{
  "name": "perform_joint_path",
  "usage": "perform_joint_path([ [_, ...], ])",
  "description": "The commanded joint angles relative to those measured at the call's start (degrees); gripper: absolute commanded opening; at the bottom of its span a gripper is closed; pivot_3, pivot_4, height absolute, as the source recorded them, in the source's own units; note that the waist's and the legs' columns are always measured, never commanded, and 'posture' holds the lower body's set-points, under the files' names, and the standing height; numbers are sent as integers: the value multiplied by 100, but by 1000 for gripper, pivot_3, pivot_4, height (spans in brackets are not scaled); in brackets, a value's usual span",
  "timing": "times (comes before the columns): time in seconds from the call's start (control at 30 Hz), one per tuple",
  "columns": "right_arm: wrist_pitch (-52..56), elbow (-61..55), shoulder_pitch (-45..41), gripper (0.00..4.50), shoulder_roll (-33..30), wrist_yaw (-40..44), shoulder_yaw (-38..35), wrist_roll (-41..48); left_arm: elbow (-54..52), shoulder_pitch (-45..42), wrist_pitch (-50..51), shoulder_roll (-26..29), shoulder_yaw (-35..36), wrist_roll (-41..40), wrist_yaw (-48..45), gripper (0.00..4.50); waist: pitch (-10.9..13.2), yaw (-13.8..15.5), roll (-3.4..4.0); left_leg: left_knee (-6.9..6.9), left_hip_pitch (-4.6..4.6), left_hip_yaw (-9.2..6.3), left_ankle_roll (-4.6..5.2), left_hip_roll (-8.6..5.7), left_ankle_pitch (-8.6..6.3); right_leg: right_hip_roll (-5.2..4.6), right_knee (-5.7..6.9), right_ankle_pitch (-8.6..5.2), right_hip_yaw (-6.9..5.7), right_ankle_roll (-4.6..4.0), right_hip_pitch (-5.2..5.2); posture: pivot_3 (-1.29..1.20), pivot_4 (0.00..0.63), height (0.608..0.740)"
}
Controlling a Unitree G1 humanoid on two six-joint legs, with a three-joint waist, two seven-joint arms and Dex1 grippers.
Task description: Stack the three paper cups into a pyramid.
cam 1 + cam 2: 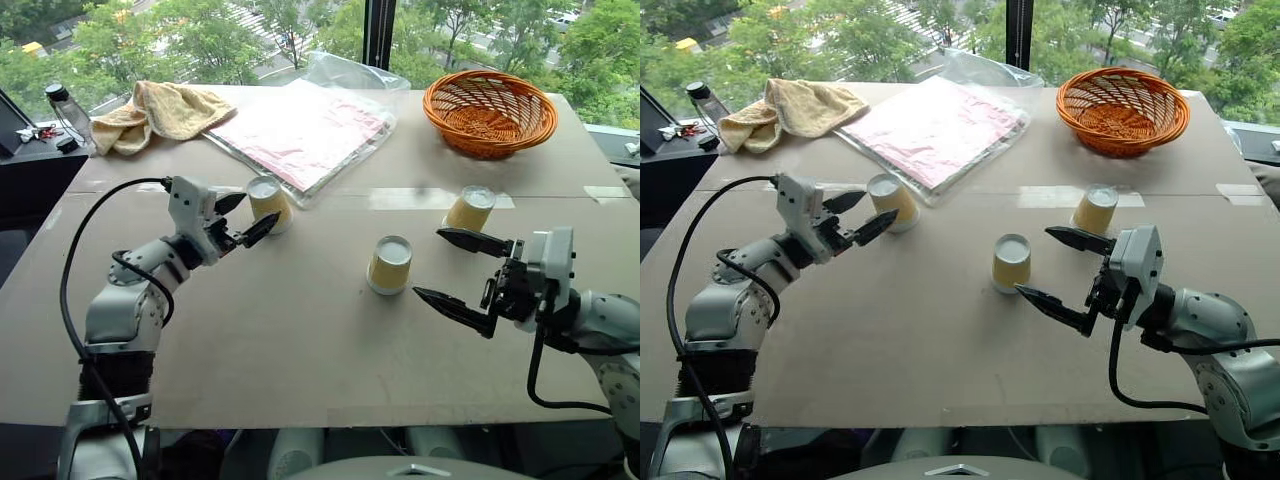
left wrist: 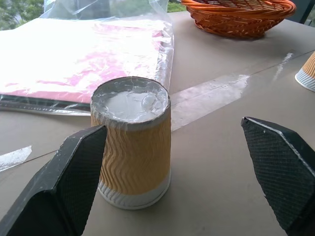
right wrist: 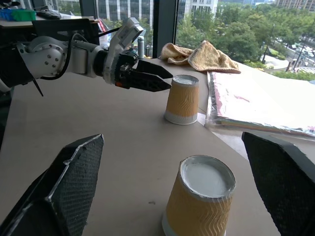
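Observation:
Three paper cups stand upside down on the brown table, apart from one another: a left cup, a middle cup and a right cup. My left gripper is open and level, its fingertips right at the left cup. In the left wrist view that cup sits close by one finger, and I cannot tell whether they touch. My right gripper is wide open and empty, a short way to the right of the middle cup, with the right cup just behind it.
An orange wicker basket sits at the far right. A clear plastic bag holding a pink sheet lies just behind the left cup. A yellow towel and a bottle are far left. Clear tape runs across the table.

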Motion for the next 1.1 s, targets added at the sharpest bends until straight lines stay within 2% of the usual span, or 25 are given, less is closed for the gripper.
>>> perform_joint_path([
  [0.03, -81, -434, 191, 4446, -56, -263, -161, 32, 734, -480, -386, -81, -237, 460, -82, 4500, 0, 4, 0, 0, -1, -1, 0, 0, 0, 0, 0, 0, -1, 0, 0, 0, 150, 740],
  [0.2, -47, -765, 582, 4446, -125, -547, -387, 82, 1878, -1220, -914, -333, -457, 968, -12, 4500, 0, 40, -2, 1, -7, -4, 0, -2, 0, 0, 0, 0, -5, 0, -1, 0, 150, 740],
  [0.4, -92, -969, 911, 4446, -142, -764, -530, 116, 2576, -1657, -1318, -633, -471, 1116, -95, 4500, -2, 43, -4, 6, -12, -12, 0, -3, 0, 0, 0, 1, -12, 1, 0, 0, 150, 740],
  [0.5, -129, -970, 956, 4500, -152, -830, -550, 111, 2763, -1762, -1405, -690, -443, 1151, -176, 3813, -2, 27, -5, 7, -11, -11, 0, -3, 0, 0, 3, 1, -11, 1, 0, 0, 150, 740],
  [0.63, -169, -1010, 1088, 4500, -146, -866, -613, 128, 2428, -1659, -1261, -758, -309, 706, -785, 2232, -2, 29, -5, 7, -11, -13, 0, -3, 1, 0, 5, 1, -12, 1, 0, 0, 150, 740],
  [0.83, -371, -1201, 1778, 4500, -170, -680, -970, 211, 731, -999, -196, -507, -628, -363, -2563, 2200, -2, 33, -4, 8, -15, -13, 0, -2, 1, -1, 5, 1, -13, 0, 0, 0, 150, 740],
  [0.97, -637, -1329, 2400, 4500, -188, -363, -1247, 231, 313, -787, -91, -492, -902, -343, -2948, 2200, -4, 43, -1, 10, -5, -14, 0, -2, 1, -1, 9, 0, -13, 0, 7, 0, 150, 740],
  [1.1, -856, -1403, 2906, 4500, -163, -140, -1490, 276, 325, -703, -534, -595, -1172, -35, -3111, 2200, -7, 36, -4, 13, 9, -14, 0, -2, 1, 0, 10, 0, -12, 0, 23, 0, 150, 740],
])
